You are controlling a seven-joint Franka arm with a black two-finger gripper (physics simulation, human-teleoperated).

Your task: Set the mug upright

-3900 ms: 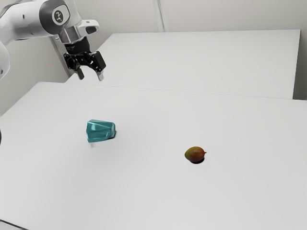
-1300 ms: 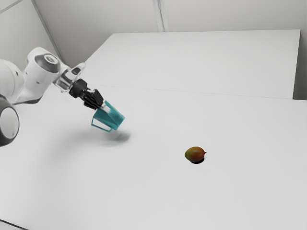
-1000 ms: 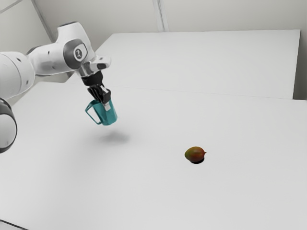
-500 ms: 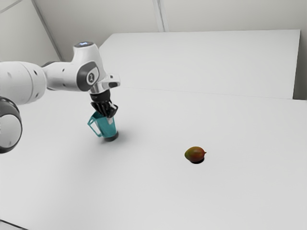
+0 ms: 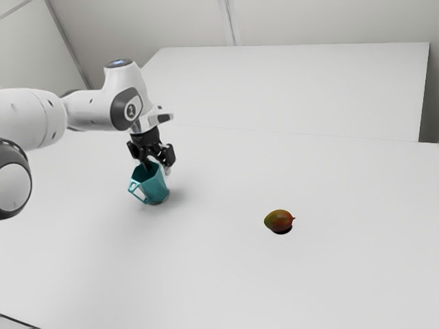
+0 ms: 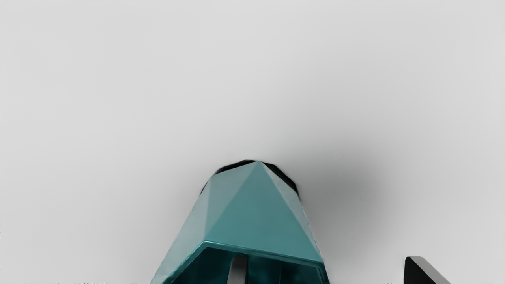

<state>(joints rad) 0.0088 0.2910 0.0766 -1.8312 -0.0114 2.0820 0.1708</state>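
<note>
Mug (image 5: 157,188), released by newly widened jaws, leans slightly from upright, handle (image 5: 138,198) at exterior view's eight o'clock; task looks nearly met.

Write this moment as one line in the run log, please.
mug: mouth up, base at table | hand: open, one finger inside mug, other outside | fruit: apart from mug

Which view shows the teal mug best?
The exterior view: it shows the teal mug down to its base, handle included. The wrist view gives its faceted side and part of the rim, one finger of the tool inside.
</note>
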